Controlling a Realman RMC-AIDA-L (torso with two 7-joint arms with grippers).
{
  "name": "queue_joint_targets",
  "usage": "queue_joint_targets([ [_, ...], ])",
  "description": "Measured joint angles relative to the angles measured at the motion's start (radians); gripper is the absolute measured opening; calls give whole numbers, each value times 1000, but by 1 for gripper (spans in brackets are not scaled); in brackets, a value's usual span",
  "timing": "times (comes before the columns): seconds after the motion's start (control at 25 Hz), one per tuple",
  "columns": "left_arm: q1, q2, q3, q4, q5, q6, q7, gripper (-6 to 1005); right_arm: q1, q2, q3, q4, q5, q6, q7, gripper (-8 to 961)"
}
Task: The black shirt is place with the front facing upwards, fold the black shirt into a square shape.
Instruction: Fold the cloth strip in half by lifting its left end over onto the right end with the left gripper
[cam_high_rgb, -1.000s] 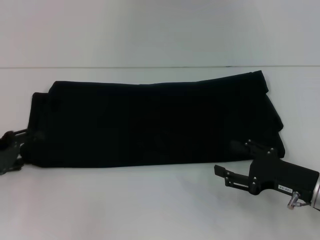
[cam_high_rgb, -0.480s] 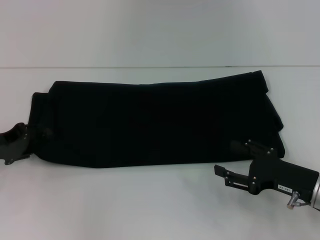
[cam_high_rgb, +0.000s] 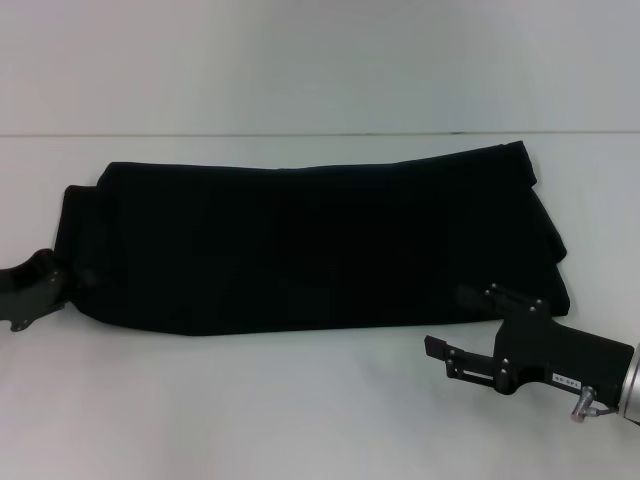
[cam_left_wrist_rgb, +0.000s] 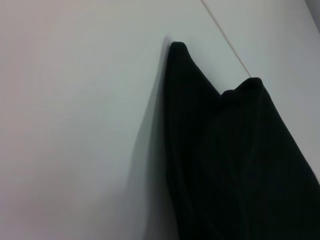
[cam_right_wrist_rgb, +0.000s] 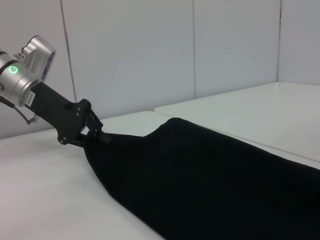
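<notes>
at the left end of the cloth, left gripper (cam_high_rgb: 62, 285) sits low on the table (cam_high_rgb: 300, 400), fingers reaching into the shirt's edge; the right wrist view shows its fingers (cam_right_wrist_rgb: 94, 132) pinched on the corner of the black shirt (cam_high_rgb: 310, 245), so it reads as clamped on cloth. likely reason: that end is the one to be carried over for the next fold.

right gripper (cam_high_rgb: 440, 350) hovers just off the near edge of the shirt toward its right end, pointing left along the hem. it grips no cloth; its fingers are parted. placement looks like a standby spot beside the near right corner, ready to take hold or pin.

black shirt lies flat across the middle of the white table as a long band running left to right, already folded lengthwise. no lettering shows. right end has stepped, layered edges; left end shows two peaked corners in the left wrist view.

judgement: band stage done, crosswise fold to a square not yet made.
</notes>
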Motion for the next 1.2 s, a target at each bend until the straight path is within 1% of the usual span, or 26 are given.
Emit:
queue_joint_targets([
  [0.08, 0, 0, 0, 3, 0, -2, 2, 183, 0, 0, -1, 0, 0, 0, 0, 856],
  [0.32, 4, 1, -9, 18, -7, -4, 24, 55, -1, 0, -1, 0, 0, 0, 1, 855],
  [0.44, 13, 10, -17, 27, -8, -2, 27, 58, 0, 0, 1, 0, 0, -4, 2, 855],
  [0.6, 41, 33, -68, 60, -8, 9, 28, 62, 0, 0, 6, 0, 4, -9, 3, 856],
  [0.76, 74, 71, -145, 76, -1, 11, 28, 66, -6, -1, 8, 0, 6, -10, 4, 856],
  [0.88, 92, 86, -193, 89, -1, 22, 28, 69, -12, -1, 8, 0, 7, -10, 5, 856],
  [1.0, 97, 90, -217, 98, 0, 38, 28, 72, -14, -2, 8, 0, 8, -9, 5, 855],
  [1.2, 96, 91, -220, 97, -3, 42, 33, 77, -14, -2, 8, 0, 8, -8, 5, 856],
])
